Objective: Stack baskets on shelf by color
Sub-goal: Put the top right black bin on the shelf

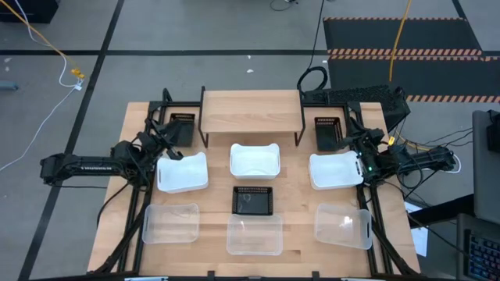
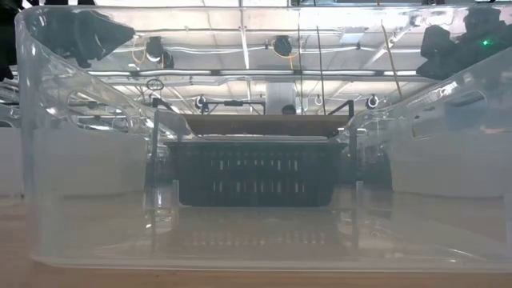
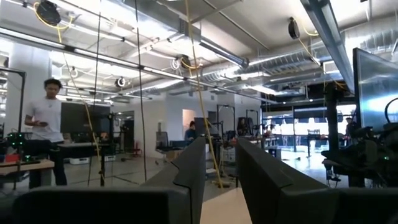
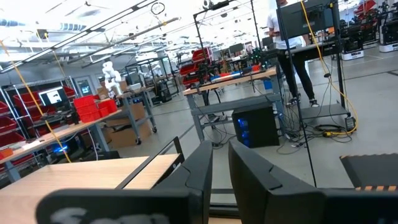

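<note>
High view: white baskets (image 1: pixel 183 173) beside both jaws.

Left dark six-joint arm lies at frame left of high view, its two-finger left gripper (image 1: pixel 173 147) raised, fingers (image 3: pixel 186 177) narrowly parted. Right dark arm mirrors it at frame right; right gripper (image 1: pixel 353 150) fingers (image 4: pixel 198 168) narrowly parted, empty.

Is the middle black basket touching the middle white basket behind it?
Apart. The high view shows a strip of bare tabletop between the black basket and the white basket.
</note>
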### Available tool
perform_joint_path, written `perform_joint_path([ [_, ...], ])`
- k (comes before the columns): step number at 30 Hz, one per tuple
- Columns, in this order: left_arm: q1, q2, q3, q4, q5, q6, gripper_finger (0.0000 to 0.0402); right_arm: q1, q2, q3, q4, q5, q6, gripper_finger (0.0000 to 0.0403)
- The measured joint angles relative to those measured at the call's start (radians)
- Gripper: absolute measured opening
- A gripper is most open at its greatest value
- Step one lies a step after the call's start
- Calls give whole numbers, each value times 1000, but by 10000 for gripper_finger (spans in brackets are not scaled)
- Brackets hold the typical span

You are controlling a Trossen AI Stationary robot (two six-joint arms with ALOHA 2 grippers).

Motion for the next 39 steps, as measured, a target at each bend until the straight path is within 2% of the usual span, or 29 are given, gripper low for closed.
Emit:
perform_joint_path([
  [5, 0, 1, 0, -23, -5, 1, 93, 0, 0, 0, 3, -6, 0, 45],
  [11, 0, 1, 0, -113, -74, -2, 93, -5, 0, 0, 25, -145, 8, 45],
  [13, 0, 1, 0, -129, -78, -4, 93, -30, 0, 9, 66, -154, -14, 45],
  [14, 0, 1, 0, -132, -78, -4, 93, -42, 0, 20, 72, -127, -34, 45],
  [20, 0, 1, 0, -106, -100, 7, 93, -62, 52, 164, 8, 202, -197, 45],
  [23, 0, 1, 0, -98, -104, 7, 93, -61, 119, 237, 6, 209, -277, 45],
  [29, 0, 1, 0, -97, -104, -27, 93, -61, 318, 340, 8, 194, -312, 45],
  [32, 0, 1, 0, -67, -104, -24, 93, -60, 422, 319, -10, 138, -285, 45],
  [34, 0, 1, 0, -47, -103, -23, 93, -54, 475, 282, -57, 52, -195, 45],
  [36, 0, 1, 0, -54, -103, -18, 93, -46, 520, 230, -97, -96, -91, 45],
  [39, -1, 1, 0, -94, -102, -31, 93, -39, 563, 155, -74, -399, 0, 45],
])
